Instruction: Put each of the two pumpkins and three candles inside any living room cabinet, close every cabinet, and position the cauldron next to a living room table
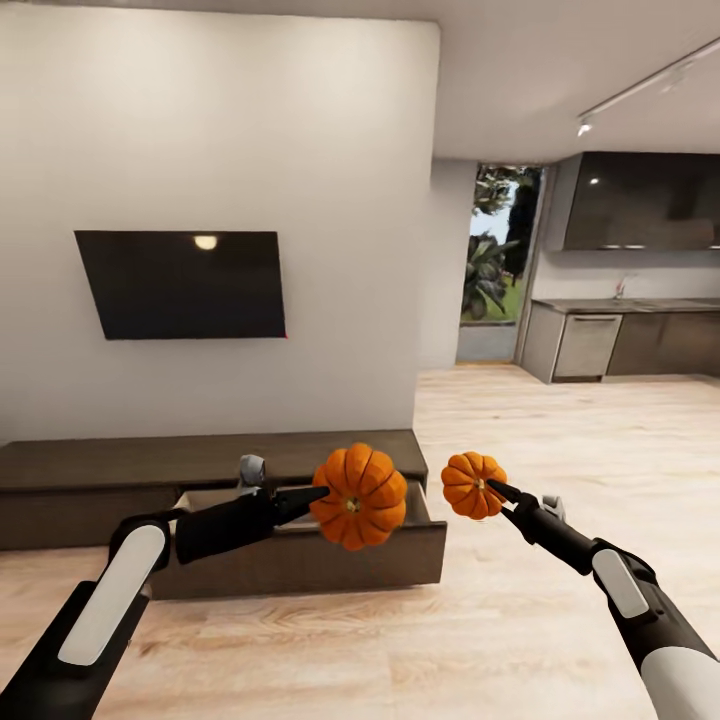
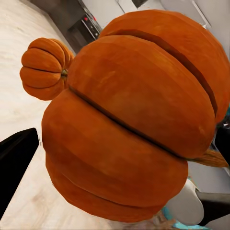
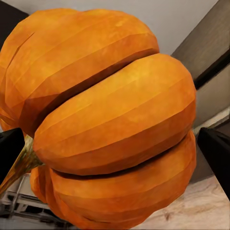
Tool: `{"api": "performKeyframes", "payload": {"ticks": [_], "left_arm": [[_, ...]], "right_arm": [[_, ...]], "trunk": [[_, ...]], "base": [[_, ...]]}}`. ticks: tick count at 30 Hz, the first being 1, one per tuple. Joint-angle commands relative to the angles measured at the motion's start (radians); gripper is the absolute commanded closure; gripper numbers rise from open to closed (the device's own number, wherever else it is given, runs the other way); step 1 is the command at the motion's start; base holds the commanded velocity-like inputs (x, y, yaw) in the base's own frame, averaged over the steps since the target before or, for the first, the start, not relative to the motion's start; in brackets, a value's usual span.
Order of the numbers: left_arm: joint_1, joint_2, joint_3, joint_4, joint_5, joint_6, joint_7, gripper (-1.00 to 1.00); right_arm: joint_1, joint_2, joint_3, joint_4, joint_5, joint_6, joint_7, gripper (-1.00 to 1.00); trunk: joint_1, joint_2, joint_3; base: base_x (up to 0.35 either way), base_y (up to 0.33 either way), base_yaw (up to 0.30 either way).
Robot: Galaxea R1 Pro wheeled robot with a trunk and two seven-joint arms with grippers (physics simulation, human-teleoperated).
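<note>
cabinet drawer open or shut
Open. One drawer of the cabinet is pulled out toward the robot, its front standing forward of the other fronts and its inside showing behind the left pumpkin.

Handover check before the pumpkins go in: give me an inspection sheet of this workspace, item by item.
Surface: light wood plank floor; flat top of the cabinet bare where visible.
Job's things: cabinet has one drawer pulled open at its right end; larger pumpkin held above that drawer; smaller pumpkin held in the air to the right of it, apart from the first.
Clutter: nothing seen.
Grippers: left gripper shut on the larger pumpkin; right gripper shut on the smaller pumpkin.
Cables: nothing seen.
Surroundings: black wall TV above the cabinet; kitchen with dark cabinets at the back right; glass door showing plants outside.
</note>
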Motion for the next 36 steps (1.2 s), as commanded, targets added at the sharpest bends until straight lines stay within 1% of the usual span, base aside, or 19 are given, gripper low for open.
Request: {"api": "performKeyframes", "payload": {"ticks": [1,12,21,24,27,29,31,32,33,34,36], "left_arm": [[-0.001,0.0,0.0,0.0,0.01,0.004,-0.008,1.0],[-0.001,0.0,0.0,0.0,0.01,0.004,-0.008,1.0],[-0.002,0.0,0.0,0.0,0.009,0.004,-0.007,1.0],[-0.003,0.0,0.001,0.0,-0.005,0.004,-0.007,1.0],[-0.003,0.0,0.002,0.0,-0.047,0.004,-0.004,1.0],[-0.002,0.0,0.003,0.0,-0.062,0.004,-0.002,1.0],[-0.003,0.001,0.004,0.001,-0.072,0.004,0.014,1.0],[-0.002,0.001,0.004,0.0,-0.075,0.004,0.034,1.0],[-0.002,0.001,0.005,0.0,-0.076,0.004,0.048,1.0],[-0.002,0.001,0.013,0.0,-0.077,-0.001,0.08,1.0],[-0.002,0.001,0.041,0.0,-0.079,-0.011,0.14,1.0]], "right_arm": [[-0.001,0.0,-0.003,-0.001,-0.012,0.01,0.001,1.0],[-0.001,0.0,-0.003,-0.001,-0.01,0.01,0.001,1.0],[-0.001,0.0,-0.003,-0.001,-0.009,0.01,0.002,1.0],[-0.001,0.0,-0.003,-0.001,-0.008,0.01,0.002,1.0],[-0.001,0.0,-0.002,-0.001,-0.004,0.01,-0.003,1.0],[-0.001,-0.001,-0.002,-0.001,-0.002,0.011,-0.026,1.0],[-0.002,0.0,0.001,-0.003,-0.001,0.011,-0.093,1.0],[-0.003,-0.001,0.007,-0.003,-0.001,0.011,-0.128,1.0],[-0.003,-0.001,0.013,-0.003,-0.001,0.011,-0.144,1.0],[-0.004,-0.001,0.031,-0.005,-0.001,0.011,-0.171,1.0],[-0.005,-0.001,0.073,-0.019,0.001,0.011,-0.229,1.0]], "trunk": [[0.001,-0.001,-0.001],[0.001,-0.001,0.0],[0.001,-0.001,0.0],[0.001,-0.001,0.0],[0.001,-0.001,0.0],[0.001,-0.001,0.0],[0.001,-0.001,0.0],[0.001,-0.001,0.0],[0.001,-0.001,0.0],[0.001,-0.001,0.0],[0.001,-0.001,0.0]], "base": [[0.277,0.0,0.273],[0.298,0.0,0.277],[0.321,0.0,0.05],[0.322,0.0,0.004],[0.321,-0.011,0.001],[0.31,-0.051,0.0],[0.266,-0.07,0.0],[0.211,-0.078,0.0],[0.195,-0.079,0.0],[0.165,-0.081,0.0],[0.133,-0.08,0.0]]}}
